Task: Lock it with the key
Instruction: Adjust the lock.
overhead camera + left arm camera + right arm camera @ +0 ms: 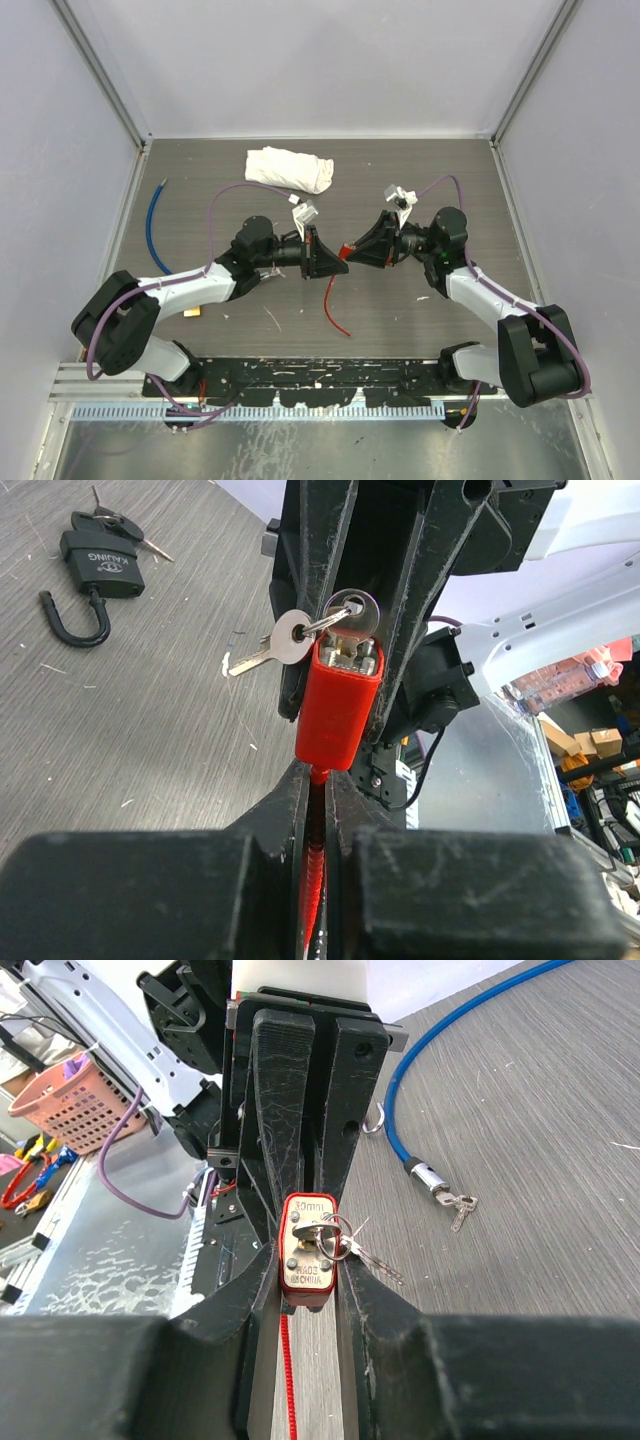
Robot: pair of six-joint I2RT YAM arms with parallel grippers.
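Note:
A red padlock (345, 250) is held in the air between the two arms at the table's middle. Its key (350, 615) sits in the keyhole (320, 1235), and a ring with a spare key (275, 645) hangs from it. My right gripper (310, 1270) is shut on the padlock body (308, 1250), one finger on each side. My left gripper (320, 780) is shut on the red cable (318, 810) just below the padlock body (340, 705). The rest of the cable (335, 310) hangs down over the table.
A black padlock (100, 565) with an open shackle and its own keys lies on the table. A blue cable lock (153, 215) runs along the left side, its end and keys (455, 1205) showing. A white cloth (290, 168) lies at the back.

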